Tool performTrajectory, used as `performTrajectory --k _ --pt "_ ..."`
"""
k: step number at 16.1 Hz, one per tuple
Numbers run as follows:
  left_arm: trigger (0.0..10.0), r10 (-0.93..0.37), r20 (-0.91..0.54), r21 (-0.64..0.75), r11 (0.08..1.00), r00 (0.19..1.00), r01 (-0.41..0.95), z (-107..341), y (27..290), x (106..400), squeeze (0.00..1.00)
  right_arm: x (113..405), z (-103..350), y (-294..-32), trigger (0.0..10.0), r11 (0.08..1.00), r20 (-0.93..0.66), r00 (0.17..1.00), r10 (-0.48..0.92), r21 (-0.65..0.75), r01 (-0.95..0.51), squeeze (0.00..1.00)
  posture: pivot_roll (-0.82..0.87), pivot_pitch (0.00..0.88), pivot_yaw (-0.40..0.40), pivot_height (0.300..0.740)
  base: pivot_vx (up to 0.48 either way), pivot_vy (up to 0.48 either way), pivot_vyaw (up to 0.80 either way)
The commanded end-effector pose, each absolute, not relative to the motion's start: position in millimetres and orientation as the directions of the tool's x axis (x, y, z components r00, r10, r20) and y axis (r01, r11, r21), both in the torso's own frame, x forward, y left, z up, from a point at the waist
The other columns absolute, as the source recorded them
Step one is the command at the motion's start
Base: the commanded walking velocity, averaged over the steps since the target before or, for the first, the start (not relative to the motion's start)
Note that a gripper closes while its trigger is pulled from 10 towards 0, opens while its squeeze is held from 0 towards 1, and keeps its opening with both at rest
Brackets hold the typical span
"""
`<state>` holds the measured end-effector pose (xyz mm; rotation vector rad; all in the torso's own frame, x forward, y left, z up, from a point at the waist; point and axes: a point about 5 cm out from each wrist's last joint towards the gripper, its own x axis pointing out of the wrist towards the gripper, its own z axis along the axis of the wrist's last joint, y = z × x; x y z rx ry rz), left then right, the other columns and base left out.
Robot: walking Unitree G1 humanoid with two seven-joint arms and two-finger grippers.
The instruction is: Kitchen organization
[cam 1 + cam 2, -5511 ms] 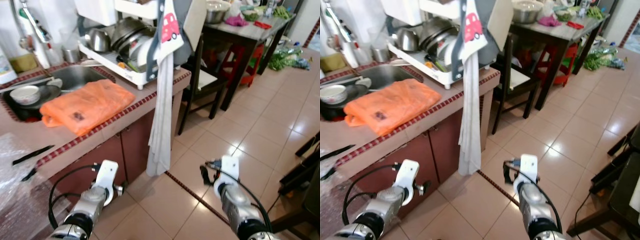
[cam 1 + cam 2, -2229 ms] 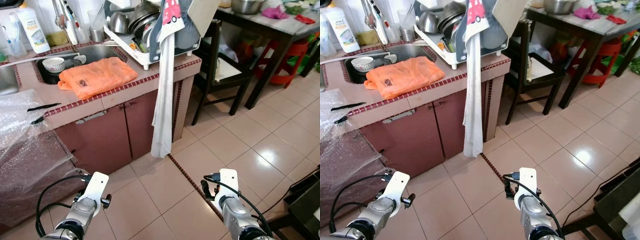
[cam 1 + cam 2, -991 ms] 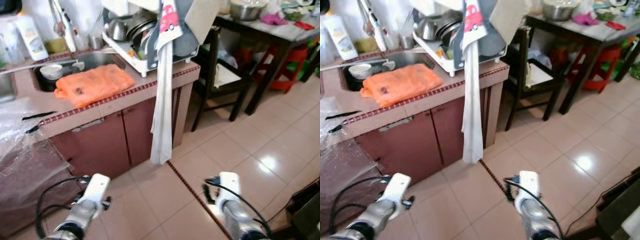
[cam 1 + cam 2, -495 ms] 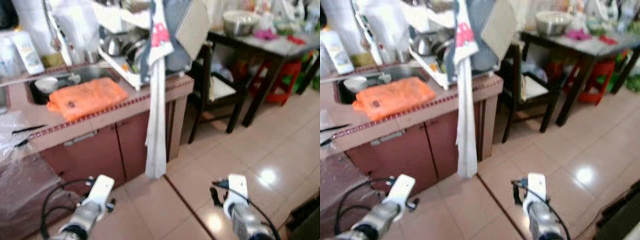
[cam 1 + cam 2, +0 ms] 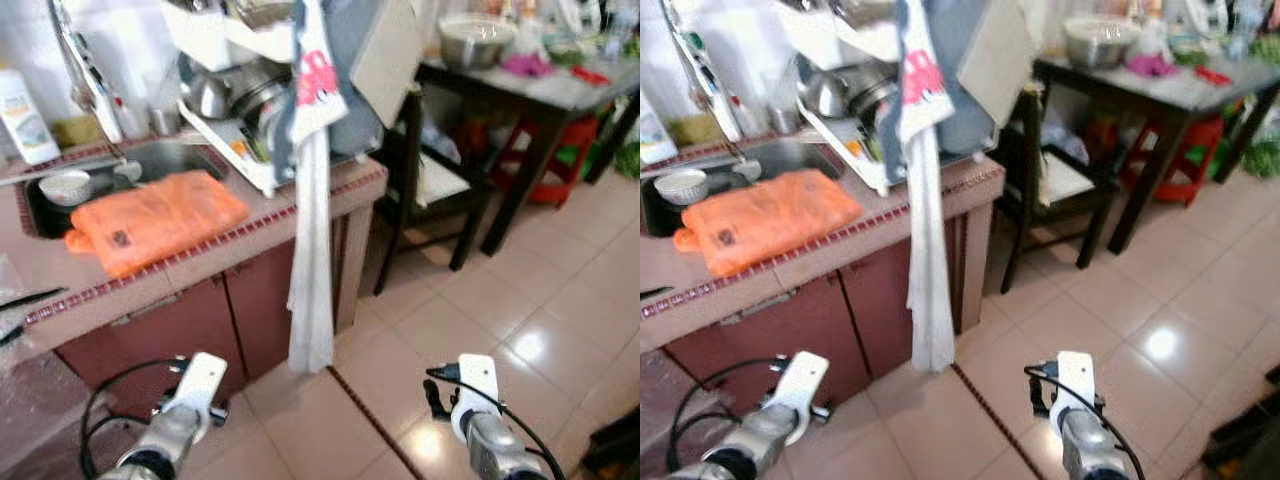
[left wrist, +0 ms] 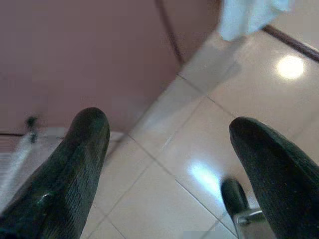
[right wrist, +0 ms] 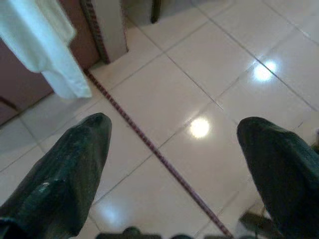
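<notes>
A tiled kitchen counter (image 5: 215, 262) runs along my left. An orange plastic bag (image 5: 150, 215) lies flat on it beside the sink (image 5: 165, 158), which holds a small white bowl (image 5: 65, 185). A dish rack (image 5: 250, 150) full of pots and lids stands at the counter's end, with a long white towel (image 5: 312, 260) hanging off it to near the floor. Both arms hang low over the floor. My left gripper (image 6: 169, 164) is open and empty beside the brown cabinet doors (image 6: 75, 50). My right gripper (image 7: 174, 169) is open over bare tiles.
A dark chair (image 5: 440, 185) stands right of the counter. Behind it a dark table (image 5: 570, 90) carries a metal bowl (image 5: 478, 40) and clutter, with a red stool (image 5: 545, 150) under it. A white bottle (image 5: 20, 115) stands by the sink. Tiled floor (image 5: 560, 300) opens to the right.
The whole view has shifted as the camera moved; the counter and towel now sit slightly nearer. Both grippers stay low, open and empty.
</notes>
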<state>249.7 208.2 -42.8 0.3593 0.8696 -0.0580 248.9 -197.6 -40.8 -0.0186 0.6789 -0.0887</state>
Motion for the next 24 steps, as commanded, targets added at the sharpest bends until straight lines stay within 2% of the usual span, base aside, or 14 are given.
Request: performTrajectory --k 1,4,11,17,24 --pt "10.0 0.130 -0.776 0.283 0.946 0.617 0.156 -46 218 242 0.00 245 -46 -189 10.0 0.998 -0.651 0.757 -0.061 -0.034 0.052 0.00 0.05 0.004 -0.025 0.740 0.000 0.000 0.00" --pt "10.0 0.069 -0.828 0.185 0.970 0.557 0.155 -54 212 233 0.00 234 -53 -195 10.0 0.994 -0.693 0.716 -0.085 -0.008 0.110 0.00 0.05 0.000 -0.034 0.740 0.000 0.000 0.00" --pt "10.0 0.081 -0.877 0.202 0.957 0.473 0.209 -60 213 224 0.00 212 -67 -200 10.0 0.986 -0.756 0.646 -0.111 -0.003 0.166 0.00 0.05 0.000 -0.024 0.740 0.000 0.000 0.00" --pt "10.0 0.080 -0.880 0.203 0.954 0.467 0.220 -59 214 225 0.00 202 -72 -207 10.0 0.978 -0.783 0.604 -0.150 -0.028 0.208 0.00 0.05 0.000 -0.012 0.740 0.000 0.000 0.00" --pt "10.0 0.080 -0.880 0.203 0.954 0.467 0.220 -59 214 225 0.00 202 -72 -207 10.0 0.978 -0.783 0.604 -0.150 -0.028 0.208 0.00 0.05 0.000 -0.012 0.740 0.000 0.000 0.00"
